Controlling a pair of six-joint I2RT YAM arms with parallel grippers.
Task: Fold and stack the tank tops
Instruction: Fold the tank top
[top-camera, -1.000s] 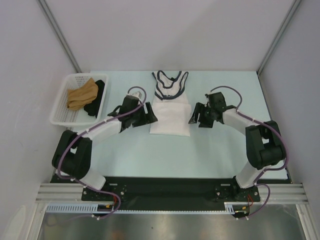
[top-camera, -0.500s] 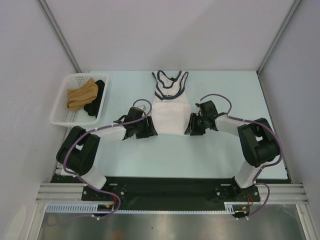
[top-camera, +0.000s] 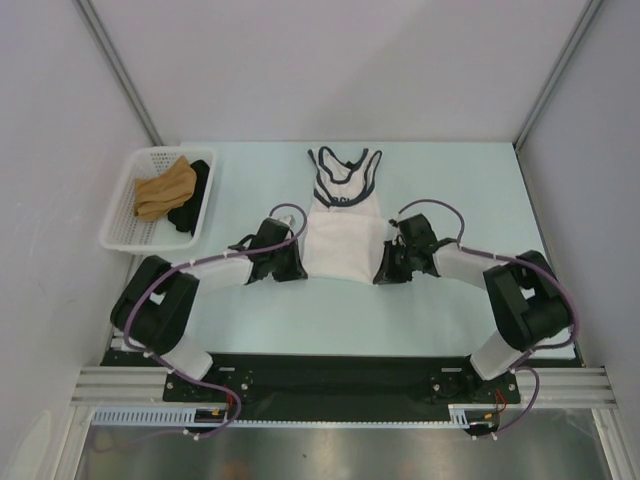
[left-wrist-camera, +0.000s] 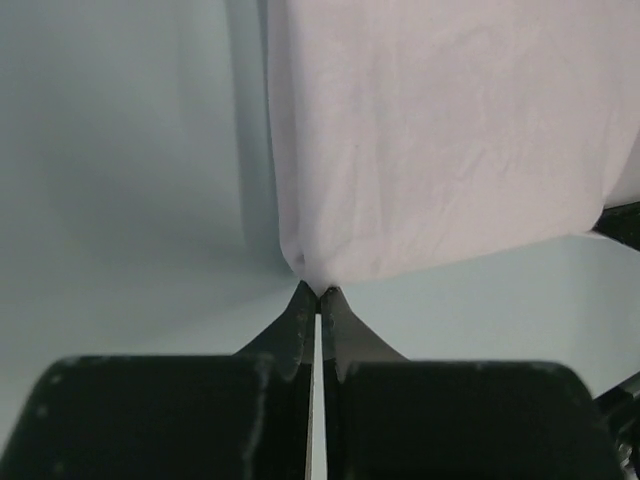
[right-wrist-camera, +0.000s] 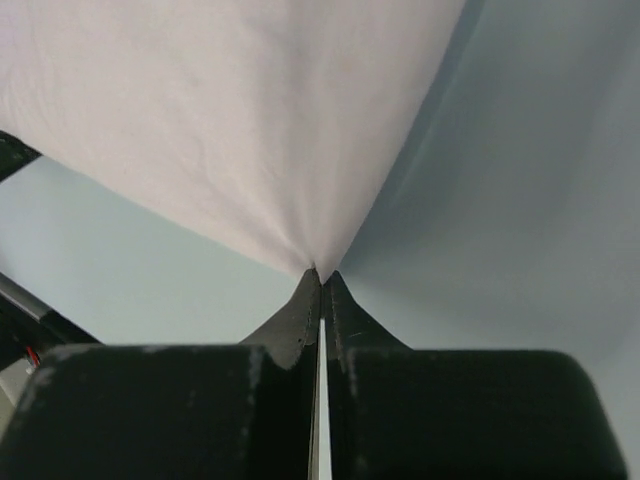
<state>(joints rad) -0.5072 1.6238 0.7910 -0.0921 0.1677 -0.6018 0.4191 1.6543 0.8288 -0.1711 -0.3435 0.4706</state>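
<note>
A white tank top (top-camera: 343, 228) with dark navy trim lies lengthwise in the middle of the table, straps (top-camera: 345, 170) at the far end, its plain side up. My left gripper (top-camera: 300, 268) is shut on its near left hem corner (left-wrist-camera: 312, 272), the cloth pinched between the fingertips. My right gripper (top-camera: 381, 272) is shut on the near right hem corner (right-wrist-camera: 318, 262) in the same way. In both wrist views the white cloth (right-wrist-camera: 230, 110) fans out from the closed jaws.
A white basket (top-camera: 122, 212) at the far left holds a tan cloth (top-camera: 165, 187) and a black cloth (top-camera: 195, 195). Grey walls close in the table on the left, right and back. Both arms reach low over the near half of the table.
Both grippers came down and in toward the tank top's near corners and shut on them. The near hem now sits a little closer to the arms.
</note>
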